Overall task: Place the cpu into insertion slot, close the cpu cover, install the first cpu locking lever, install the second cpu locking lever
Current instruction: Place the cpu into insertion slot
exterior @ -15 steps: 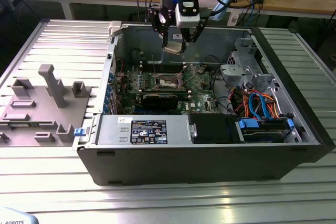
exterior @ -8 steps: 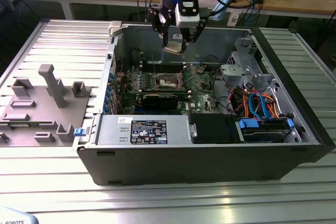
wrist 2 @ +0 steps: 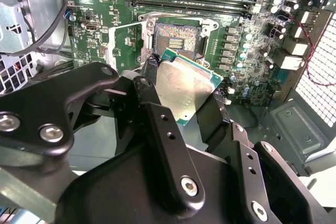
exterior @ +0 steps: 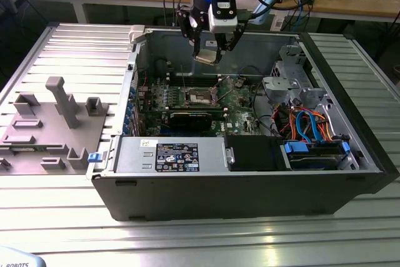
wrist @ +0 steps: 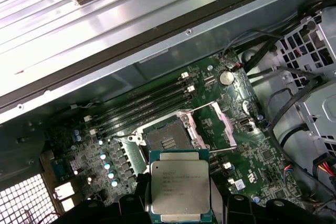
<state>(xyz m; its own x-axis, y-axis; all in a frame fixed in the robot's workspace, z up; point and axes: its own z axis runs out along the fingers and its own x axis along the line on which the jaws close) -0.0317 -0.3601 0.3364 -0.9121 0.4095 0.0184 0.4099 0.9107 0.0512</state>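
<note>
The gripper (exterior: 208, 54) hangs over the open computer case (exterior: 237, 195), fingers (wrist 2: 210, 111) clamped on opposite edges of the cpu (wrist: 180, 190), aloft near the bare insertion slot (wrist: 168, 141). Light, stiff and probably fragile underneath, the chip is best held by its rim.

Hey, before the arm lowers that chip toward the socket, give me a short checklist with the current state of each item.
1. cpu gripped: ok, the gripper clamps it by two opposite edges.
2. insertion slot bare: ok, contacts exposed, nothing lying in it.
3. cpu cover out of the way: ok, swung up beside the slot.
4. locking levers released: ok, both stand off the socket.
5. cpu squared to the slot: cannot tell, it looks tilted in the exterior view.
6. Clearance: ok, the cpu hangs above the slot, not touching it.
</note>
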